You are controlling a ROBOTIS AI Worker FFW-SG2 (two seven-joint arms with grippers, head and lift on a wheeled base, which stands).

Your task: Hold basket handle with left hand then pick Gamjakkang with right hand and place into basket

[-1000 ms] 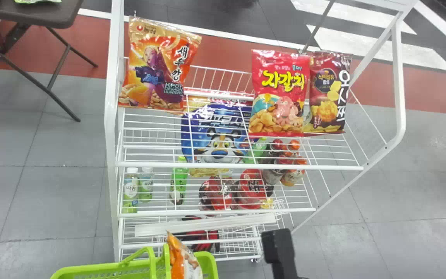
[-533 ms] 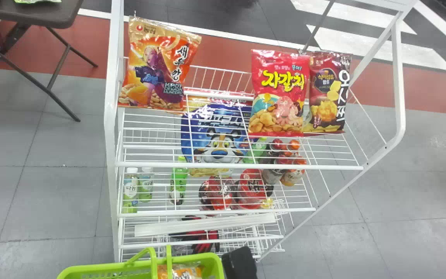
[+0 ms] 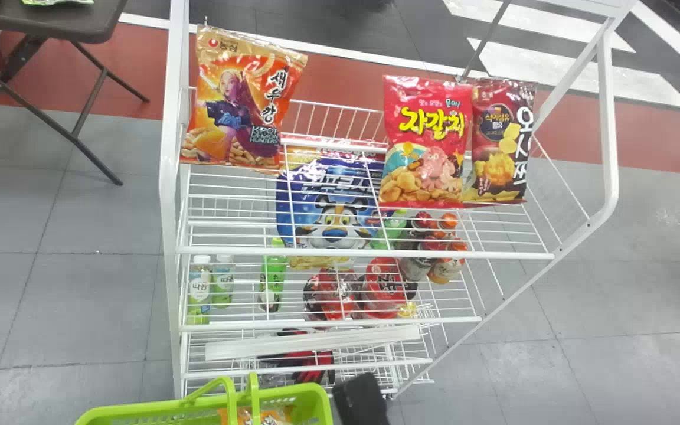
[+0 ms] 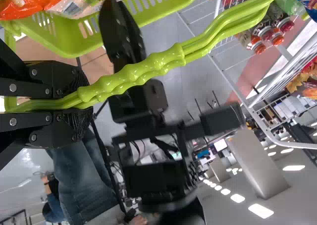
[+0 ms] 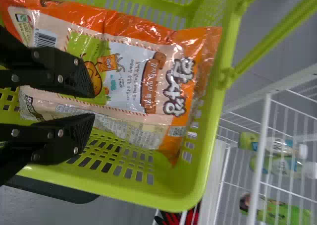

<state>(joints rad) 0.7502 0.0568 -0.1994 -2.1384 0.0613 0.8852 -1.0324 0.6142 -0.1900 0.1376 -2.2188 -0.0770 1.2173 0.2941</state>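
From farther off, the head camera is looking forward and down past the basket (image 3: 139,407), the left wrist's is facing closely across its handles (image 4: 133,76), the right's is peering closely into it, all sharing basket and rack (image 3: 363,254).

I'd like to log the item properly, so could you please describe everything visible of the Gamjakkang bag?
The Gamjakkang bag is a glossy, creased packet that looks like plastic film, orange at its ends with a pale middle. The visible face carries a barcode, a cartoon figure on green, and large lettering near one crinkled end. It appears filled and unopened. It lies inside the green basket, with the right gripper open over it; whether the fingers touch it, I cannot tell.
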